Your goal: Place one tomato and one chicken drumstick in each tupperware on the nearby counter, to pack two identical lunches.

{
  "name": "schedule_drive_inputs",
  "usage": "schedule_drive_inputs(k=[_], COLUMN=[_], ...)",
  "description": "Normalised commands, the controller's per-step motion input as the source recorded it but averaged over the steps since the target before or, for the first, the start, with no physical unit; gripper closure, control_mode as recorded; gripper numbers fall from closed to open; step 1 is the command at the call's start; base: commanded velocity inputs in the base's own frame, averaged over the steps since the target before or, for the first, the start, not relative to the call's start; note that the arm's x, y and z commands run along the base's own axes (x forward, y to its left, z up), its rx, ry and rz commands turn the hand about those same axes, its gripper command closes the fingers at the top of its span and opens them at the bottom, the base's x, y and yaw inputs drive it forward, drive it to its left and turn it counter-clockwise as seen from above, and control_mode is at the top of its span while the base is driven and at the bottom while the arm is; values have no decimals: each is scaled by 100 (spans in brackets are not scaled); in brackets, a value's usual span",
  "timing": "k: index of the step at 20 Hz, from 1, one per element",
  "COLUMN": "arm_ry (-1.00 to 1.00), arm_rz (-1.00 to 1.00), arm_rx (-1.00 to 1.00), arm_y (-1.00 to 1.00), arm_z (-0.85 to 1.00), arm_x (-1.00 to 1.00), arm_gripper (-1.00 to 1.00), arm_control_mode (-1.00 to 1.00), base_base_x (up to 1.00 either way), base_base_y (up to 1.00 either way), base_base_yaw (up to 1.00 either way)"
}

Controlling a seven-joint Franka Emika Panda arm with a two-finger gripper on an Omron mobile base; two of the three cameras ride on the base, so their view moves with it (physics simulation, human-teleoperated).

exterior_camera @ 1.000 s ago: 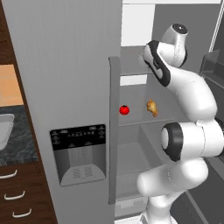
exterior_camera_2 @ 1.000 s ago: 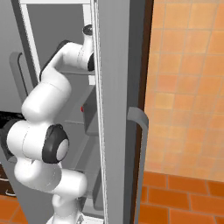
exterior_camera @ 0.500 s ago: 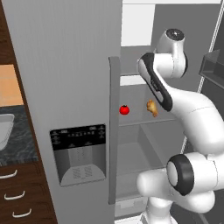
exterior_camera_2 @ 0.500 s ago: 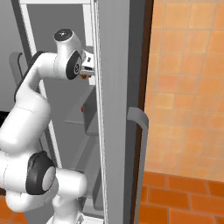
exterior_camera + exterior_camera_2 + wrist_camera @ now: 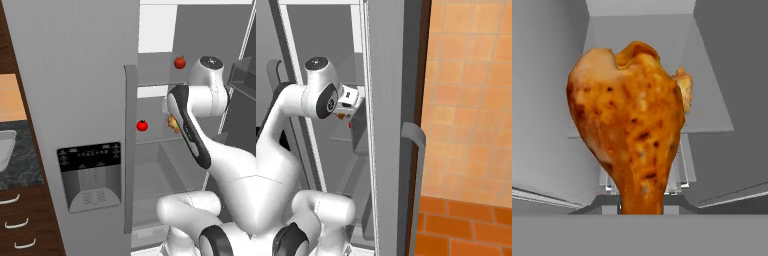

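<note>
Showing drumstick (image 5: 629, 130): golden-brown, dark char specks, narrow end twd cam.

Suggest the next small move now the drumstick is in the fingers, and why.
Probably draw the hand straight back out of the fridge. The gripper is shut on the drumstick, which fills the hand view with the shelves behind it, so the grasp looks done. One tomato sits on the middle shelf beside it, another tomato higher up; retreat without brushing either.
</note>
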Motion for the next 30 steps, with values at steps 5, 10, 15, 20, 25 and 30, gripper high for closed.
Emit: schedule_drive_inputs(k=[5,10,15,20,25,30], arm_ry=[2,0,0,0,0,0], arm_rz=[7,6,2,0,0,0], arm_rx=[0,0,0,0,1,0], arm_y=[18,8,0,0,0,0], arm_z=[-60,-35,-3,0,0,0], arm_x=[-100,-91,-17,0,-48,0], arm_gripper=[100,100,100,100,100,100], arm_control_mode=[-100,-100,-100,-100,100,100], base_base_x=[0,0,0,0,-16,-45], base_base_y=[0,0,0,0,3,80], base_base_yaw=[0,0,0,0,0,13])
